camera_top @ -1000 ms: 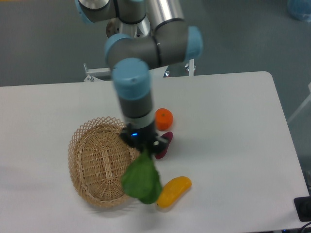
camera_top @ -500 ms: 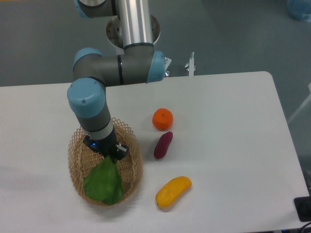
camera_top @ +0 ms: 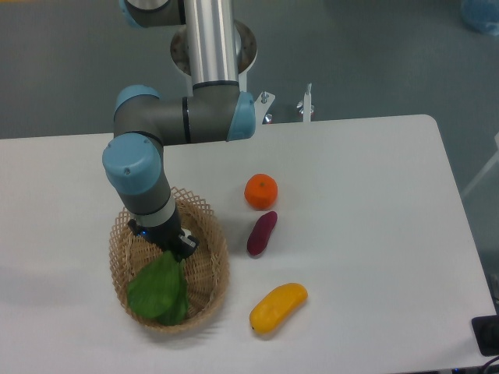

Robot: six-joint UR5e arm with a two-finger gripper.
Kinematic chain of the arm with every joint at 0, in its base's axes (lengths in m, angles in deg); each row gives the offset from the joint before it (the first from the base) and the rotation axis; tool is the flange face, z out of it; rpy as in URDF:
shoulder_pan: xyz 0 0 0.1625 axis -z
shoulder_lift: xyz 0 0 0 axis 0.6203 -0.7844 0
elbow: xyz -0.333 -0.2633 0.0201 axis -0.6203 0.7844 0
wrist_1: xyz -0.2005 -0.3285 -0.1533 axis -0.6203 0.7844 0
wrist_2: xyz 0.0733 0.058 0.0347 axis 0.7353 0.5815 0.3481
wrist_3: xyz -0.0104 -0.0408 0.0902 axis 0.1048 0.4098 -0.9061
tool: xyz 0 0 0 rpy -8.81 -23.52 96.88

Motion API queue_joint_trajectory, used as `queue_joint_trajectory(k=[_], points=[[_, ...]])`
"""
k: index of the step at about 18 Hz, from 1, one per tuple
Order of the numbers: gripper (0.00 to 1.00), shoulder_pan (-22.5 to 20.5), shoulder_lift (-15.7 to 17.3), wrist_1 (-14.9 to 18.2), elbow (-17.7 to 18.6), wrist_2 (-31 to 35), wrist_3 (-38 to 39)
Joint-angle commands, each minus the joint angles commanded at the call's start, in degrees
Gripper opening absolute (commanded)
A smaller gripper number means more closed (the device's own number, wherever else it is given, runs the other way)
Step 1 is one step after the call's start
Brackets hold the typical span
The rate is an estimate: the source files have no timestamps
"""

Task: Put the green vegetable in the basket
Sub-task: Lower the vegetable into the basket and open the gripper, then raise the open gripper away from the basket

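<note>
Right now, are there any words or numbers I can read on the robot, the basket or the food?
None. The gripper, the basket, the green vegetable, the orange, the purple sweet potato and the yellow fruit show no words, numbers or labels.
</note>
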Motion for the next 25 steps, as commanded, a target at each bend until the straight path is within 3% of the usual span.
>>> queue_joint_trajectory(k=[2,3,5,10,16,21,25], points=[[0.41,0.00,0.09,0.09,0.00,0.09,-0.09],[0.51,0.00,0.09,0.09,0.00,0.35,-0.26],[0.98,0.00,0.09,-0.09,-0.26,1.14,-0.26],[1.00,-0.09,1.14,0.00,-0.70,2.29,0.17],[1.00,-1.57,1.05,0.26,-3.95,2.46,-0.09],[1.00,-6.67,1.14,1.23,-10.45,5.27,-0.35],[1.00,-11.07,1.23,4.82,-15.02,5.36,-3.93]])
